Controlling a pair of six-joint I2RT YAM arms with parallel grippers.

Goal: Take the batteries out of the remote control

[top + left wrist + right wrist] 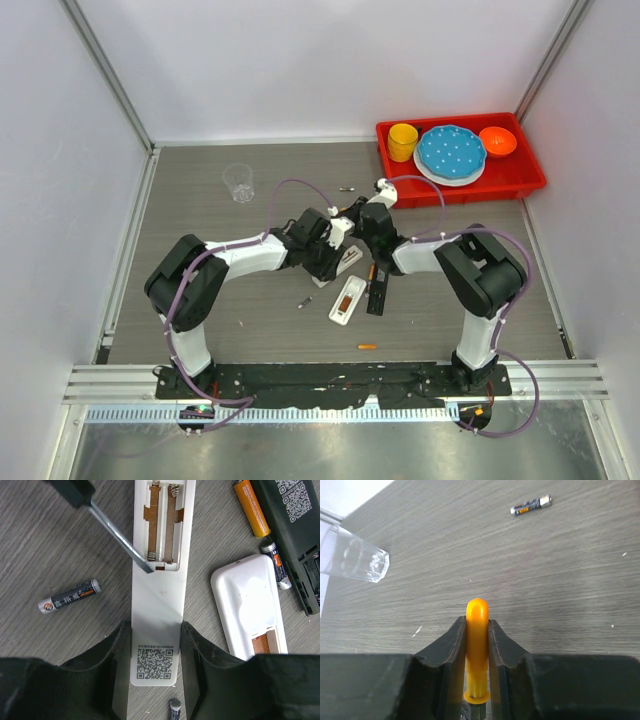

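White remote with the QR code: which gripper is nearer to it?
Left. The left gripper clamps the remote's end; the right gripper is off it, holding the screwdriver whose tip reaches its bay.

The left arm and the right arm are bent at the elbow and reached inward, so the two wrists are brought close together. The left gripper is closed against the sides of a white remote. The right gripper is clamped tight on an orange tool handle.
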